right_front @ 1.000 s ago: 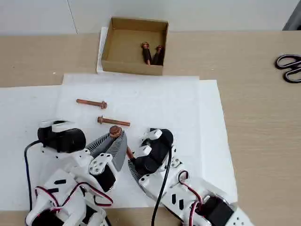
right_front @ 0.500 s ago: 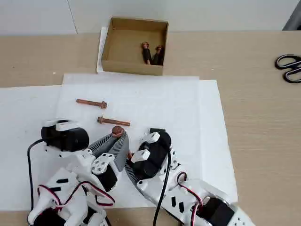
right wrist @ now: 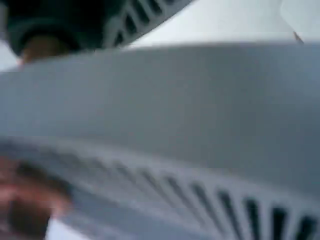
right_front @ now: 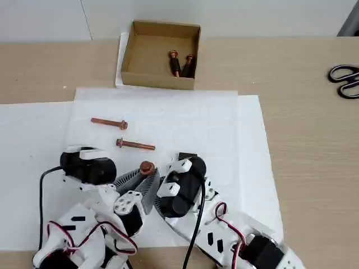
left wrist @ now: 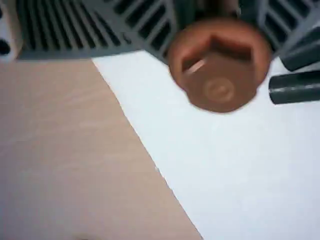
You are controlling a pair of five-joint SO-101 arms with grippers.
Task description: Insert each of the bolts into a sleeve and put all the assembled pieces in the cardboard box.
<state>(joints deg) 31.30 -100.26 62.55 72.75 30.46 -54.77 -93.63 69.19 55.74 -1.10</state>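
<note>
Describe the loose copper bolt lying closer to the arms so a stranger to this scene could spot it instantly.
Find the large white paper sheet on the wooden table, between the arms and the open cardboard box. Two loose copper-coloured metal bolts lie on it; the wanted bolt is closer to the arms. Its head points left; the other bolt points its head right.

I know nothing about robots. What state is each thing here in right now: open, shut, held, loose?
Cardboard box: open on top.
Assembled pieces: two, bolts in dark sleeves, lying inside the box.
Loose bolts: two, bare, lying flat on the white paper.
Left tool: shut on the held bolt, its head pointing up.
</note>
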